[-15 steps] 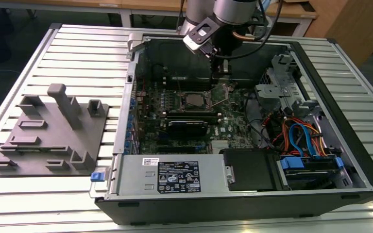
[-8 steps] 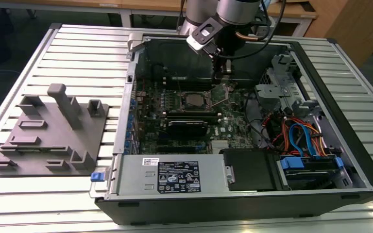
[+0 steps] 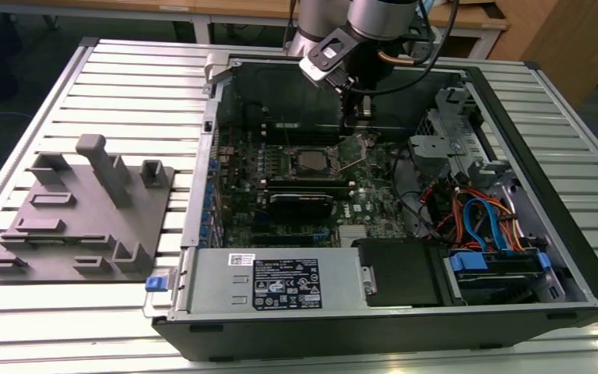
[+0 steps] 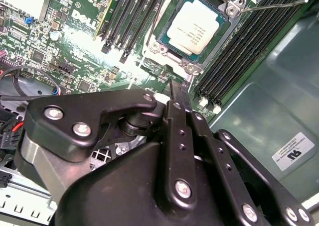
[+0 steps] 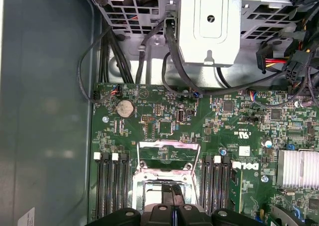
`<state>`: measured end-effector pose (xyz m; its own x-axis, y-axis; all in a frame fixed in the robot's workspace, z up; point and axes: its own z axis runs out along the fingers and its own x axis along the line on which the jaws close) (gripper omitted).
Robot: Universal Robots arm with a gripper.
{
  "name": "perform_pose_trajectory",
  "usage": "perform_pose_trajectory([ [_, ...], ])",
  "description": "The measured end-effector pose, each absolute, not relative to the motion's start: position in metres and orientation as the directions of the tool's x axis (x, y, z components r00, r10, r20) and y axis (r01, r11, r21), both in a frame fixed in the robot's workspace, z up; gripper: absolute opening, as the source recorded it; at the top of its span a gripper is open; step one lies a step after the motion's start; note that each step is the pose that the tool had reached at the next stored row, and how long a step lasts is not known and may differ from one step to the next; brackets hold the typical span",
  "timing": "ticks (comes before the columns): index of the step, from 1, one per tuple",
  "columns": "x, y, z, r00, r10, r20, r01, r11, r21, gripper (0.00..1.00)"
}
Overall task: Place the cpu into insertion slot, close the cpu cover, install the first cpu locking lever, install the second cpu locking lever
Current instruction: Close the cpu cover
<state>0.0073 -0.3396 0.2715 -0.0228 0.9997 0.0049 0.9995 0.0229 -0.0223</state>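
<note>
The cpu (image 4: 197, 24), a pale silver square, lies flat in the insertion slot (image 3: 308, 160) on the motherboard. In the first wrist view the cpu cover (image 5: 169, 145), a shiny metal frame with an open window, stands swung up off the slot on its far side. A thin locking lever (image 4: 271, 5) sticks out sideways from one socket corner. My gripper (image 4: 175, 92) hangs a little above the board just beside the socket, its black fingertips (image 5: 174, 195) pressed together with nothing between them. In the exterior view the gripper (image 3: 358, 127) is toward the exterior view's right of the slot.
Black memory slots (image 4: 234, 52) flank the socket on both sides. Cables (image 5: 124, 52) and a metal drive cage (image 5: 207, 27) lie beyond the board. The open computer case wall (image 3: 211, 156) rings the work area. A grey fixture plate (image 3: 81, 210) sits at the exterior view's left.
</note>
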Motion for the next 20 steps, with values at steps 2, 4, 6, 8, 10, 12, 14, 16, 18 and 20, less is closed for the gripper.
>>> perform_pose_trajectory([
  [2, 0.008, -0.34, 0.271, -0.023, 1.0, 0.005, 0.999, 0.023, -0.022, 0.1],
  [4, 0.009, -0.34, 0.271, -0.023, 1.0, 0.005, 0.999, 0.023, -0.022, 0.1],
  [6, 0.011, -0.34, 0.27, -0.023, 1.0, 0.005, 0.999, 0.023, -0.022, 0.1],
  [8, 0.012, -0.34, 0.27, -0.023, 1.0, 0.005, 0.999, 0.023, -0.022, 0.1],
  [10, 0.014, -0.34, 0.268, -0.023, 1.0, 0.005, 0.999, 0.023, -0.022, 0.1],
  [12, 0.016, -0.34, 0.267, -0.023, 1.0, 0.005, 0.999, 0.023, -0.022, 0.1],
  [14, 0.016, -0.34, 0.267, -0.023, 1.0, 0.005, 0.999, 0.023, -0.022, 0.1],
  [16, 0.017, -0.34, 0.266, -0.023, 1.0, 0.005, 0.999, 0.023, -0.022, 0.1],
  [18, 0.019, -0.34, 0.266, -0.023, 1.0, 0.005, 0.999, 0.023, -0.022, 0.1],
  [20, 0.021, -0.34, 0.265, -0.023, 1.0, 0.005, 0.999, 0.023, -0.022, 0.1],
])
